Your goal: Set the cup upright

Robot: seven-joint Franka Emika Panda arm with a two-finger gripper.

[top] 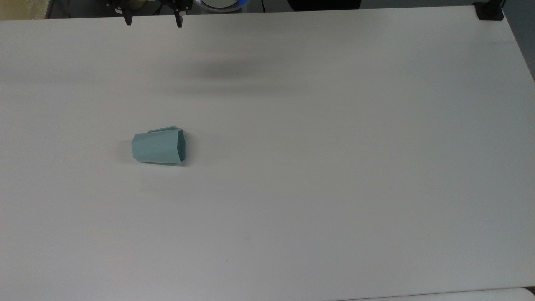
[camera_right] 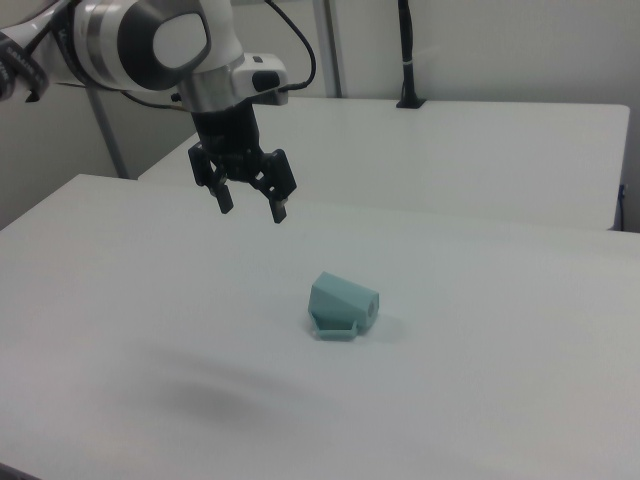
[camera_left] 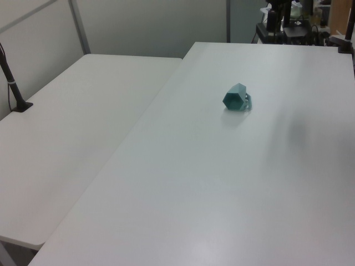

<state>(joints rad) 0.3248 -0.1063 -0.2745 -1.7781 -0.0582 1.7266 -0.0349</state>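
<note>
The pale teal cup [top: 159, 146] lies on its side on the white table [top: 334, 167], its hexagonal mouth facing the top view's right and its handle on the far side. In the left view the cup [camera_left: 237, 98] shows its mouth toward the camera. In the right view the cup [camera_right: 342, 305] rests with its handle on the near side. My gripper [camera_right: 252, 207] hangs open in the air above the table, well apart from the cup, up and to the right view's left of it. Its two fingertips [top: 128, 21] poke in at the top view's upper edge.
A second white table [camera_left: 72, 133] adjoins on the left view's left, with a black post [camera_left: 14, 83] clamped to it. Another black clamp [top: 489, 12] sits at the top view's far right corner. Equipment [camera_left: 288, 25] stands beyond the table's far end.
</note>
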